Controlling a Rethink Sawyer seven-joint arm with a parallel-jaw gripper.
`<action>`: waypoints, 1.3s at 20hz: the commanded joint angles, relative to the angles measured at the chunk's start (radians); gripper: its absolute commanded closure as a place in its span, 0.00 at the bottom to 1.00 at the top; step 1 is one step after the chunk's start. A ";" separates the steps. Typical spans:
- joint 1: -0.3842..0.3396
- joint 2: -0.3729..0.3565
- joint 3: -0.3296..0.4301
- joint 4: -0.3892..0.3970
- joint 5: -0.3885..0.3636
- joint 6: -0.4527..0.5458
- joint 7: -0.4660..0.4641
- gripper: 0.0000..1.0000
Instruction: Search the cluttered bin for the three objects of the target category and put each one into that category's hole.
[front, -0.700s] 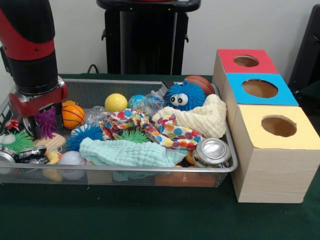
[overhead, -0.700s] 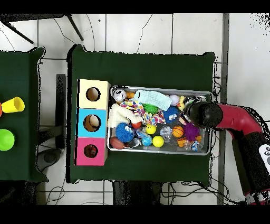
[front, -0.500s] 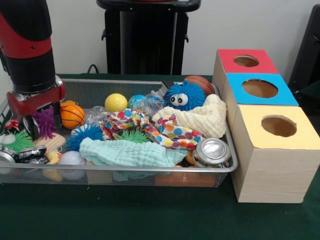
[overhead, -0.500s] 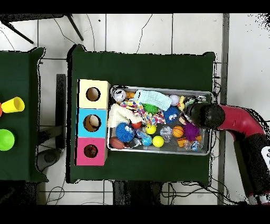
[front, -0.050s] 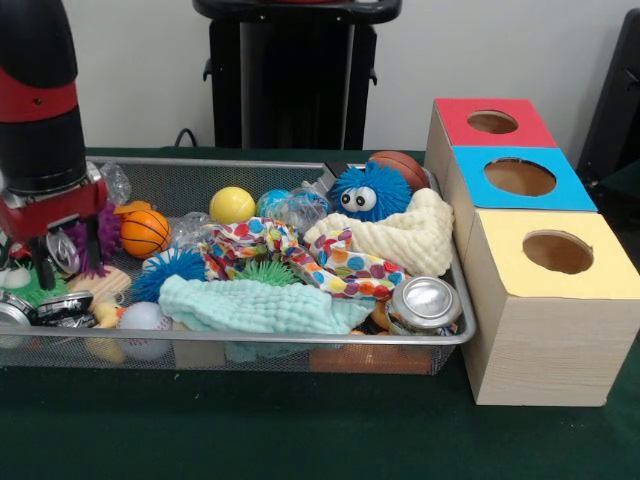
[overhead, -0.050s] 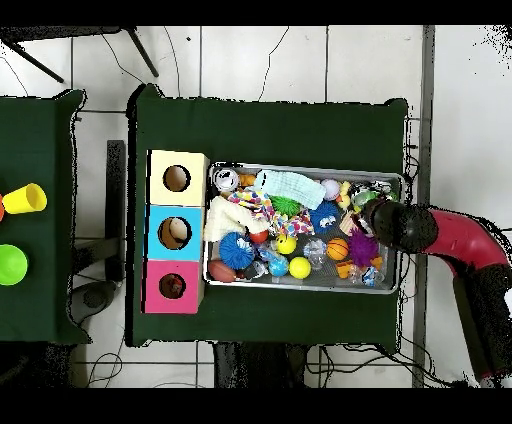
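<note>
Front view: the gripper (front, -0.050s: 45, 262) has dipped a touch, still at the purple spiky toy (front, -0.050s: 100, 235), which sits beside the orange ball (front, -0.050s: 145, 232). Jaws — open. No pick yet; holes wait.

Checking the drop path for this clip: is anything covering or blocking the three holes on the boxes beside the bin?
Nothing visible does. The red hole, blue hole and yellow hole are all uncovered beside the bin.
</note>
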 joint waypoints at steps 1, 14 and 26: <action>0.023 0.099 0.047 -0.063 -0.056 -0.049 -0.087 0.00; 0.063 0.108 0.044 -0.083 -0.074 -0.053 -0.097 0.00; 0.061 0.116 0.055 -0.119 -0.093 -0.029 -0.123 0.00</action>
